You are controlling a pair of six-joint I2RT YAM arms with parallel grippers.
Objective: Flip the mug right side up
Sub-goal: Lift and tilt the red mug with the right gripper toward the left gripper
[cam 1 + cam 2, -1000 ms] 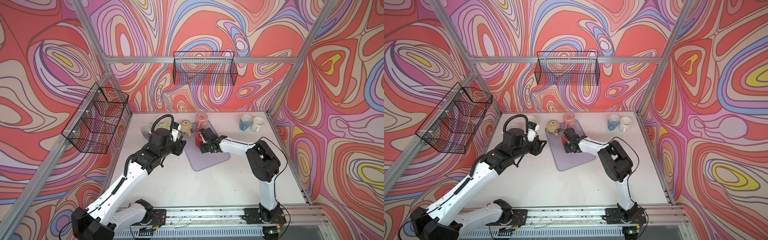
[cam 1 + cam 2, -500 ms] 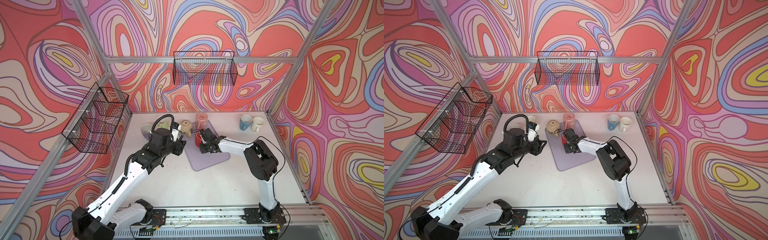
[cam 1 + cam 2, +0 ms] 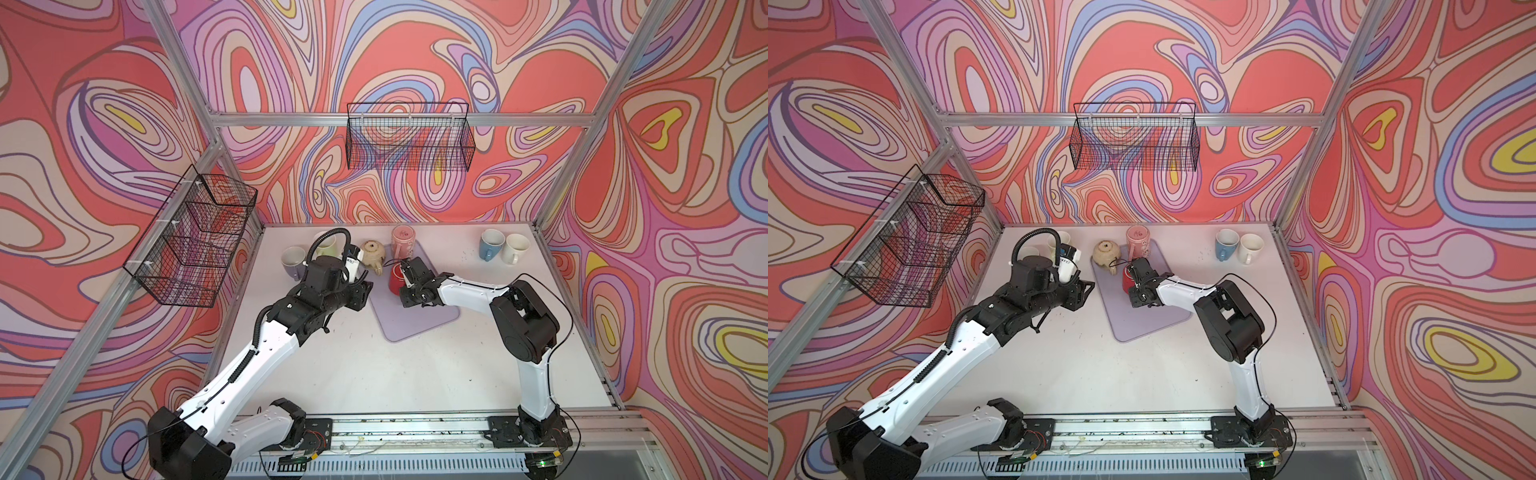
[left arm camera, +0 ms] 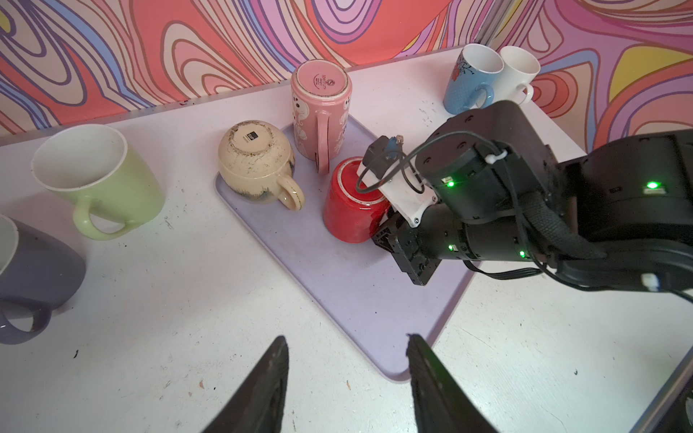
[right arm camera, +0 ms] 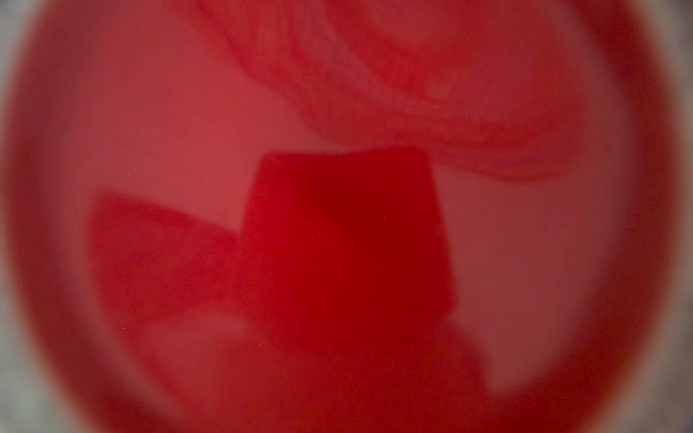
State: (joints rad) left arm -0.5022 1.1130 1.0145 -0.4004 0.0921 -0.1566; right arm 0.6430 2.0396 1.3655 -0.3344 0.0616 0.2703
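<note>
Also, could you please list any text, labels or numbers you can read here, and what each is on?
Pink mug base: round printed stamp, too small to read.
Beige mug base: small dark square label, lettering blurred.
No other text visible.

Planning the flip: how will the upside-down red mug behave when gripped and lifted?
Red mug: glossy glaze, probably slippery. Looks like rigid ceramic, so likely chips if dropped. Squat, rim-down on the mat, unlikely to tip when nudged.

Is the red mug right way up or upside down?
Upside down: in the left wrist view the red mug shows its base on top, rim down on the purple mat.
</note>
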